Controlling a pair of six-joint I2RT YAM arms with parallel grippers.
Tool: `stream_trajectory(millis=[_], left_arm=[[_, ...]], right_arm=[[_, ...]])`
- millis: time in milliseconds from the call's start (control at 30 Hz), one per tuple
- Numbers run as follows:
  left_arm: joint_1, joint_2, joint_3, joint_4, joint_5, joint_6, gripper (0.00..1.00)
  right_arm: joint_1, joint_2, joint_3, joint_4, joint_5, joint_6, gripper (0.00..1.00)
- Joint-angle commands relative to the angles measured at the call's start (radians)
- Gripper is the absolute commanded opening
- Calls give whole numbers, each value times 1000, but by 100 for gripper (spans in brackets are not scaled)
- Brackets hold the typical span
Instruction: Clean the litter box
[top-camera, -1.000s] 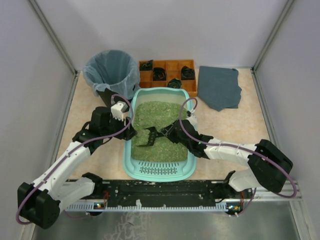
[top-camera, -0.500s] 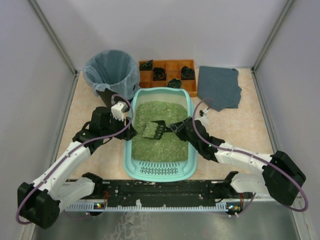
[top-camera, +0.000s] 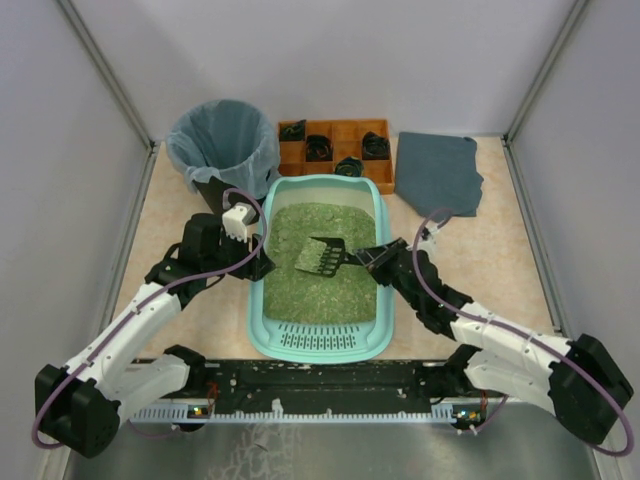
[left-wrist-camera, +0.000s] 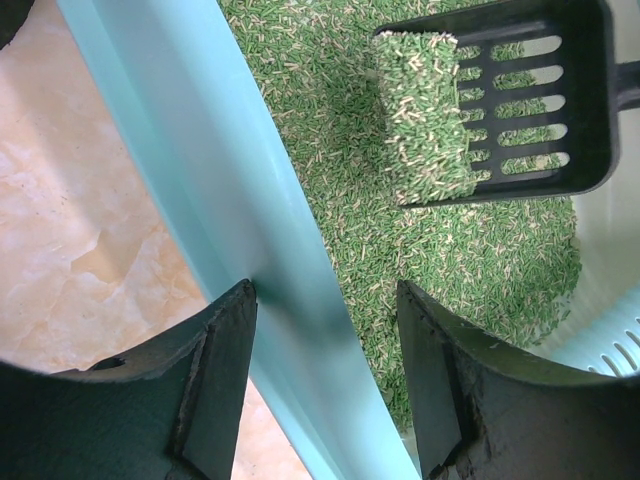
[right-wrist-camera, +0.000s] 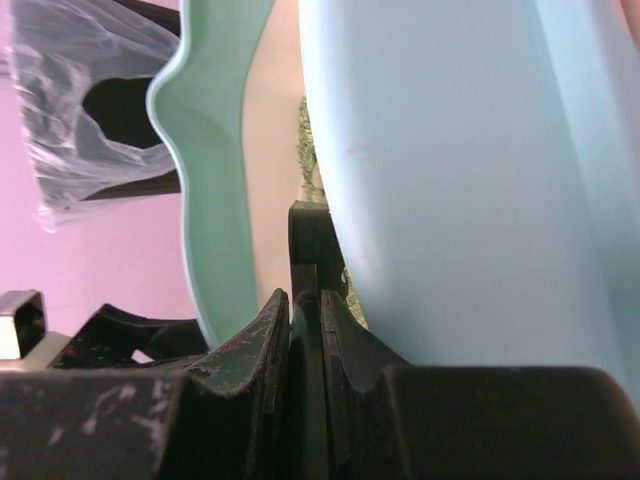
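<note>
At counter (top-camera: 505, 250) centre, one litter box (top-camera: 320, 345). Left fingers (top-camera: 257, 267) straddle its 9 o'clock wall; grip cannot be told. Right fingers (top-camera: 378, 257) clench one black scoop (top-camera: 322, 256) carrying loose litter above it. Beyond: one bin (top-camera: 222, 140) at 11, one orange tray (top-camera: 345, 131) at 12, one cloth (top-camera: 437, 172) at 1.

One litter box (top-camera: 318, 343). One scoop (top-camera: 322, 256), loose litter on it. One bin (top-camera: 222, 140). One tray (top-camera: 345, 132), four black items (top-camera: 375, 146) seen in its compartments. One cloth (top-camera: 438, 175). Two arms: left arm (top-camera: 135, 325), right arm (top-camera: 505, 340). All on one surface (top-camera: 500, 250).
</note>
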Motion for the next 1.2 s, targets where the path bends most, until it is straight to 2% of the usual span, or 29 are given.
stream_trajectory(millis=[0, 100, 233, 400, 533, 633, 700, 867, 1000, 1167], left_arm=[[-9, -1, 7, 7, 22, 2, 63], [-9, -1, 7, 7, 23, 2, 62], [-11, -2, 7, 6, 23, 2, 62], [-11, 1, 7, 6, 24, 2, 62], [-13, -3, 8, 5, 23, 2, 62], [-13, -1, 7, 8, 22, 4, 61], [-12, 4, 9, 5, 25, 3, 60], [-14, -4, 6, 9, 25, 4, 59], [-13, 10, 8, 7, 34, 4, 58], [-14, 8, 8, 5, 32, 3, 57]], right_arm=[[-75, -102, -60, 143, -93, 9, 0], [-146, -164, -105, 177, -172, 9, 0], [-206, -224, -144, 191, -203, 43, 0], [-224, -168, -111, 273, -308, 23, 0], [-272, -188, -141, 278, -292, 76, 0], [-273, -106, -71, 328, -403, 28, 0], [-277, -104, -40, 265, -399, -2, 0], [-257, -87, 104, -31, -314, -113, 0], [-141, -24, 228, -196, -161, -199, 0], [-21, 110, 368, -312, -15, -254, 0]])
